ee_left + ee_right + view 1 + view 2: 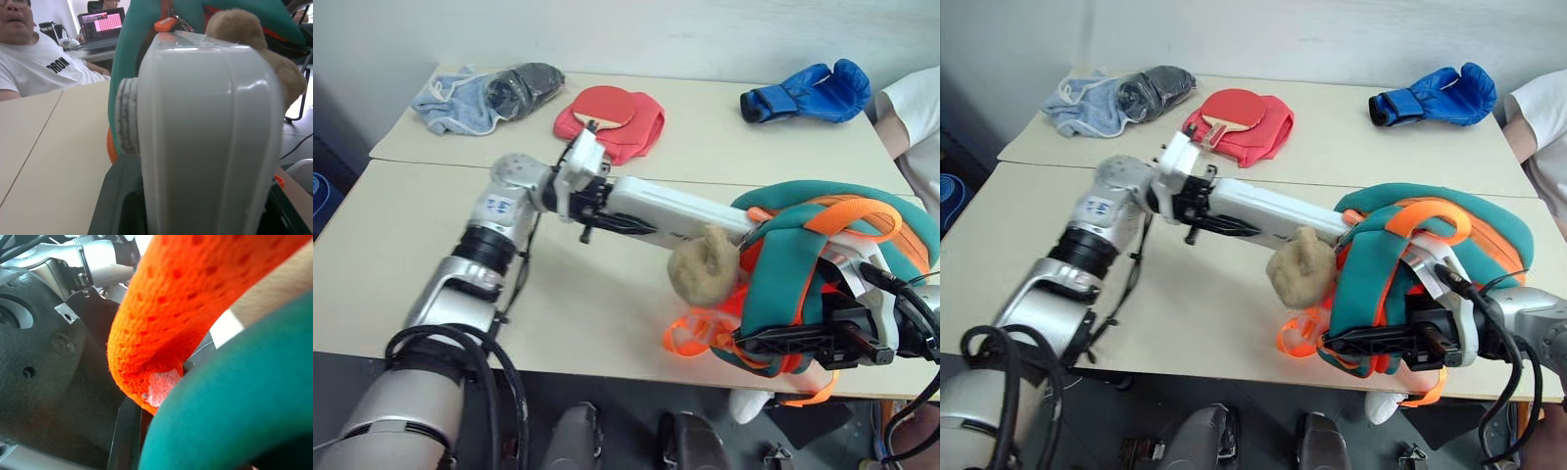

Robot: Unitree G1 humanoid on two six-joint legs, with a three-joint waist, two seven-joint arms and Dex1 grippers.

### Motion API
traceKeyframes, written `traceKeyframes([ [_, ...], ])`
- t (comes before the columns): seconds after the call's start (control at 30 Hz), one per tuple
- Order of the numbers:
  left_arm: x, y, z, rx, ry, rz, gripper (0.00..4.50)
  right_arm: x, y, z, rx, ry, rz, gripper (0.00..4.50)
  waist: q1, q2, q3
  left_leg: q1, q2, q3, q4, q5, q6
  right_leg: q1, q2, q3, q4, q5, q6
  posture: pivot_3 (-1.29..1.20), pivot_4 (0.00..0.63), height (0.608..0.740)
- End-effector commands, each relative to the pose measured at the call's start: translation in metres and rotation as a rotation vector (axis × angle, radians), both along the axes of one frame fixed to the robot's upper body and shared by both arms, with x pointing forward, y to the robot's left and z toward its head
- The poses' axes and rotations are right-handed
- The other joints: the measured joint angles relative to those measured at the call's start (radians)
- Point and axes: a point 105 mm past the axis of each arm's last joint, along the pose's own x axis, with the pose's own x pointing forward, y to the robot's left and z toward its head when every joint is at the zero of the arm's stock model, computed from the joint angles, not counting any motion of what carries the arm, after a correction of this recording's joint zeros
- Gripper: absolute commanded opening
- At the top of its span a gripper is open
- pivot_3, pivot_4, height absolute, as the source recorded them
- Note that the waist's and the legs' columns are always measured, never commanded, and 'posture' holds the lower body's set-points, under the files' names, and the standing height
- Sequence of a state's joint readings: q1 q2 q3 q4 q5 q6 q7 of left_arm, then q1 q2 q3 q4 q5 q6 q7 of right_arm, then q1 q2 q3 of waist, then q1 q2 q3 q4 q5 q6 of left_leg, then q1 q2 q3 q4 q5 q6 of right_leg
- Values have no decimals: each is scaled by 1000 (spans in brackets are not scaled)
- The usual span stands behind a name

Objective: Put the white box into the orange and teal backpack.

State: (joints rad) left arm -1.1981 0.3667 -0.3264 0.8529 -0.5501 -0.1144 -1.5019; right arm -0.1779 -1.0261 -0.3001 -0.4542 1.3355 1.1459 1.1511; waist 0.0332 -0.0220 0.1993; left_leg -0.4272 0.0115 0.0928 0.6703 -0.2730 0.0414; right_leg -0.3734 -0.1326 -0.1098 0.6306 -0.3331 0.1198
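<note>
White box [680,217] level in left pincer [607,201], far end entering orange and teal backpack [1449,255]. Right pincer [754,343] clamped on backpack strap at table [607,313] near edge; open tabletop leftward.

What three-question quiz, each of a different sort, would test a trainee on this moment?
1. True or false: the white box lies flat on the table.
2. Which gripper holds the box?
3. The right gripper is shut on: A) the blue boxing glove; B) the orange and teal backpack; C) the red paddle.

Key: 1 false, it is held with its far end at the backpack. 2 the left gripper. 3 B.
</note>
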Motion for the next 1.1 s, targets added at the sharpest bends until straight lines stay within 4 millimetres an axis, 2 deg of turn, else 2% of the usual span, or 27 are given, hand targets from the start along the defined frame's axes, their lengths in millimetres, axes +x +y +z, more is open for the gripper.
traceKeyframes([
  [0.03,-10,-20,27,-41,-113,-108,1273,-6,-1,-2,-13,9,28,7,-4,0,0,-1,0,0,0,0,0,0,0,0,1,1,1,0,150,740],
  [0.13,-14,-33,32,-52,-121,-151,1273,-10,-2,-6,-16,16,36,7,-6,0,0,-1,-1,0,-2,0,1,0,0,-1,-1,1,2,0,150,740],
  [0.23,-16,-50,27,-5,-136,-168,1273,-13,-1,-7,-13,18,43,7,-8,0,0,-1,0,1,-1,0,1,0,1,-1,-1,1,2,0,150,740],
  [0.33,-18,-72,6,100,-157,-173,1273,-14,1,-8,-12,15,51,7,-6,0,0,-1,0,0,0,0,1,0,0,-1,-2,1,2,0,150,740],
  [0.47,-26,-102,-18,173,-78,-185,1273,-13,8,-5,-5,1,62,7,-4,0,0,-1,-1,0,2,-1,2,1,0,-1,-3,1,2,0,150,740],
  [0.6,-32,-131,-8,112,-54,-165,1273,-12,14,-3,-3,-5,63,7,-6,0,0,-1,0,0,2,-1,2,0,-1,-1,-3,1,2,0,150,740],
  [0.7,-37,-139,1,84,-12,-184,1273,-10,16,-2,1,-10,53,7,-7,0,0,-1,0,0,2,-1,2,0,-1,-1,-3,1,2,0,150,740],
  [0.73,-37,-139,3,80,0,-188,1273,-10,17,-2,1,-12,50,7,-7,0,0,-1,0,0,2,-1,2,0,-1,-1,-3,1,2,0,150,740],
  [0.8,-36,-136,8,59,19,-190,2006,-8,18,-2,3,-20,40,0,-7,0,0,-1,0,0,2,-1,2,0,-1,-1,-3,1,2,0,150,740],
  [0.9,-30,-120,16,25,30,-185,2793,-6,18,-1,7,-32,20,0,-10,0,0,-1,0,0,2,-1,2,-1,-1,-1,-3,1,2,0,150,740],
  [1.0,-17,-91,24,-19,42,-150,3565,-4,16,-2,11,-35,-3,0,-15,1,0,-1,0,0,2,-1,2,-1,-1,0,-2,1,2,0,150,740],
  [1.07,-7,-63,23,7,25,-116,4101,-2,15,-3,13,-41,-26,0,-18,1,0,-1,1,1,2,-1,1,-1,0,0,-2,1,2,0,150,740],
  [1.1,-1,-46,22,34,20,-84,4101,0,14,-3,14,-51,-43,0,-20,1,0,-1,1,1,1,-1,1,-1,0,0,-1,1,2,0,150,740],
])
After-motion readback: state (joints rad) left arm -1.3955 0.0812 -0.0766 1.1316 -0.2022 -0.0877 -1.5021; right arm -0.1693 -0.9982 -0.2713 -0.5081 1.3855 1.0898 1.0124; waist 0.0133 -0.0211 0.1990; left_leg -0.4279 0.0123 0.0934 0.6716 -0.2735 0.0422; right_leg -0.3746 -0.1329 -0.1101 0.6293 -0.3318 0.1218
